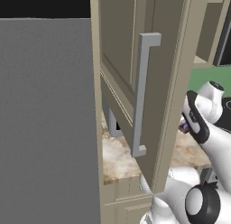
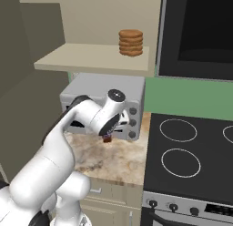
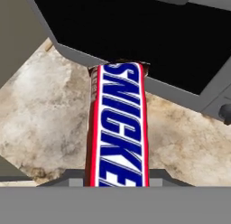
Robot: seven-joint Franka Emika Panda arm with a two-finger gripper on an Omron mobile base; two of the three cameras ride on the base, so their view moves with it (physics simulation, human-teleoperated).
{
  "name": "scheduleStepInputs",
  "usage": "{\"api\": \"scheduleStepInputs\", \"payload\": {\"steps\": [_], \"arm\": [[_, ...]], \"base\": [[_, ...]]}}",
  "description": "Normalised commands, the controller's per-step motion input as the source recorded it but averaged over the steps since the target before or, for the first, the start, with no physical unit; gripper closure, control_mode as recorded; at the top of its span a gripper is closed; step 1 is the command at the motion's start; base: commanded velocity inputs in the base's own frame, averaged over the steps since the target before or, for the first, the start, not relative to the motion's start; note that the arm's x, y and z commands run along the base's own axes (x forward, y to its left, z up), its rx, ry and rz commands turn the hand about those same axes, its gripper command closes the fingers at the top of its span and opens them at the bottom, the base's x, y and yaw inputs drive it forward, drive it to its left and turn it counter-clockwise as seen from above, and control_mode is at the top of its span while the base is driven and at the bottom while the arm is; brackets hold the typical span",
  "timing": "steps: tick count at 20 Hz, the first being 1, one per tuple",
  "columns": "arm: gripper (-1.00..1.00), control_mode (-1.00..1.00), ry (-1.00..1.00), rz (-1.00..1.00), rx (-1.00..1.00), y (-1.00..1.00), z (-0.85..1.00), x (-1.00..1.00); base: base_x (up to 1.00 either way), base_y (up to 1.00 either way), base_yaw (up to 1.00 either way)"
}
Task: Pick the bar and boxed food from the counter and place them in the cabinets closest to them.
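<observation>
The bar (image 3: 118, 128), a Snickers in a brown, red, white and blue wrapper, runs up the middle of the hand view. My gripper (image 3: 116, 179) is shut on its near end. It hangs a little above the marbled counter (image 3: 40, 114), in front of a grey toaster oven's dark opening. In the right base view the gripper (image 2: 108, 135) points down at the counter (image 2: 116, 159) with the bar's dark tip (image 2: 107, 139) below it. Above stands an open cabinet (image 2: 95, 59) with a beige shelf. The boxed food is out of view.
A stack of brown cookies (image 2: 131, 43) sits on the cabinet shelf. The toaster oven (image 2: 98, 90) stands at the back of the counter. A black stovetop (image 2: 191, 147) lies to the right, under a black microwave (image 2: 200, 33). An open cabinet door (image 1: 144, 96) swings out at the left.
</observation>
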Motion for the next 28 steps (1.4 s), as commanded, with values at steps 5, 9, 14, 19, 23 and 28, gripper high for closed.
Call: {"api": "scheduleStepInputs", "payload": {"steps": [5,9,14,19,23,28], "arm": [[1.00,-1.00,0.00,0.00,0.03,0.03,0.74,-0.22],[1.00,-1.00,0.00,0.00,0.02,0.10,0.77,-0.17],[1.00,-1.00,0.00,0.00,0.00,0.17,0.78,-0.12],[1.00,-1.00,0.00,0.00,0.00,0.21,0.69,-0.03],[1.00,-1.00,-0.02,0.00,0.00,0.22,0.69,0.00],[1.00,-1.00,-0.04,0.00,0.00,0.24,0.67,0.00]], "base": [[0.00,0.00,0.00],[0.00,0.00,0.00],[0.00,0.00,0.00],[0.00,0.00,0.00],[0.00,0.00,0.00],[0.00,0.00,0.00]]}}
